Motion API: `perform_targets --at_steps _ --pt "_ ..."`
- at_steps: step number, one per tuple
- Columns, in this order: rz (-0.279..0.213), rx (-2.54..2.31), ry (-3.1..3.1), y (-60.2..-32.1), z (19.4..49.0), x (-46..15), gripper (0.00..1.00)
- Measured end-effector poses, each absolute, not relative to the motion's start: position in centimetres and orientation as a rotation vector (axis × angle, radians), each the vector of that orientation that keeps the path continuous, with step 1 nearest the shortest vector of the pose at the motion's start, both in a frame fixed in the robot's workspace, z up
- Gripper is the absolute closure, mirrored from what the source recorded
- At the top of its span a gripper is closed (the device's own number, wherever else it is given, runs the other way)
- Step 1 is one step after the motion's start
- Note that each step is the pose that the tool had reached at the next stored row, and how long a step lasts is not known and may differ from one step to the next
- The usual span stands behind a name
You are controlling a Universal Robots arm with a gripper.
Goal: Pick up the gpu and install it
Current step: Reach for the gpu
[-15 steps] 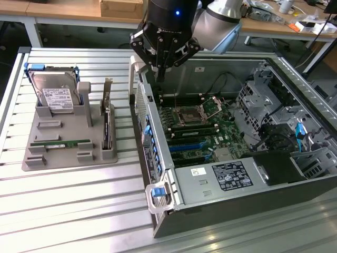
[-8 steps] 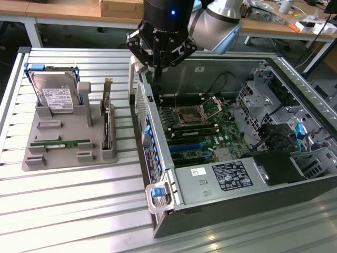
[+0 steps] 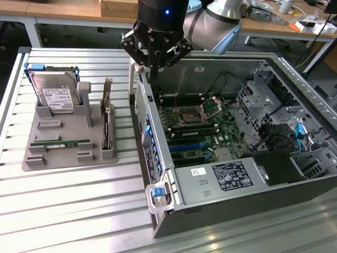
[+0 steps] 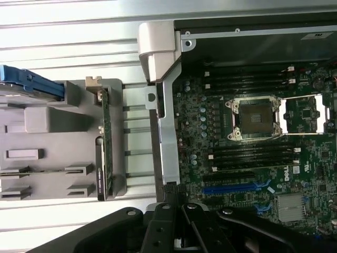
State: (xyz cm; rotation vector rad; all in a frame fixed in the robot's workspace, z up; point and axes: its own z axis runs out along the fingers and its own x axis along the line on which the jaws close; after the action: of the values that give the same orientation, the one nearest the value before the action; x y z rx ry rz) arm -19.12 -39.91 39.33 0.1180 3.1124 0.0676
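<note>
Your hand (image 3: pixel 151 63), shut and empty, hovers over the rear wall of the open grey computer case (image 3: pixel 158 153). The slim black gpu (image 3: pixel 107 125) stands on edge in the grey plastic tray (image 3: pixel 52 158) (just beside the case), so step 1, the pickup, is not yet made. I judge it calls for an opened hand.

My workplace: a robotics lab bench.
I stand over a slatted aluminium table (image 3: pixel 79 211) carrying an opened computer case (image 3: pixel 210 213) and a grey parts fixture (image 3: pixel 55 156); cluttered wooden workbenches (image 3: pixel 63 10) line the back.
</note>
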Motion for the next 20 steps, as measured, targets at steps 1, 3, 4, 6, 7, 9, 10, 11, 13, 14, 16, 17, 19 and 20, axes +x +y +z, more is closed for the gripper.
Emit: perform_targets --at_steps 1,3,4,6,7,9,10,11,13,14,16,17,19,20 --pt "0.068 0.118 3.112 -39.9 39.3 -19.2 0.89" --pt "0.068 0.118 3.112 -39.9 39.3 -19.6 0.89" --pt "0.068 0.118 3.112 -39.9 39.3 -19.7 0.89" --pt "0.068 0.118 3.112 -39.9 39.3 -19.9 0.89" --pt "0.068 0.118 3.112 -39.9 39.3 -20.0 0.89" --pt "0.068 0.118 3.112 -39.9 39.3 -20.2 0.89" --pt "0.068 0.118 3.112 -39.9 39.3 -20.3 0.89" --pt "0.068 0.118 3.112 -39.9 39.3 -20.4 0.89" --pt "0.067 0.118 3.112 -39.9 39.3 -20.7 0.89" --pt "0.068 0.118 3.112 -39.9 39.3 -20.8 0.89" --pt "0.068 0.118 3.112 -39.9 39.3 -21.1 0.89" --pt "0.068 0.118 3.112 -39.9 39.3 -21.2 0.89" --pt "0.068 0.118 3.112 -39.9 39.3 -21.4 0.89" --pt "0.068 0.118 3.112 -39.9 39.3 -21.6 0.89"
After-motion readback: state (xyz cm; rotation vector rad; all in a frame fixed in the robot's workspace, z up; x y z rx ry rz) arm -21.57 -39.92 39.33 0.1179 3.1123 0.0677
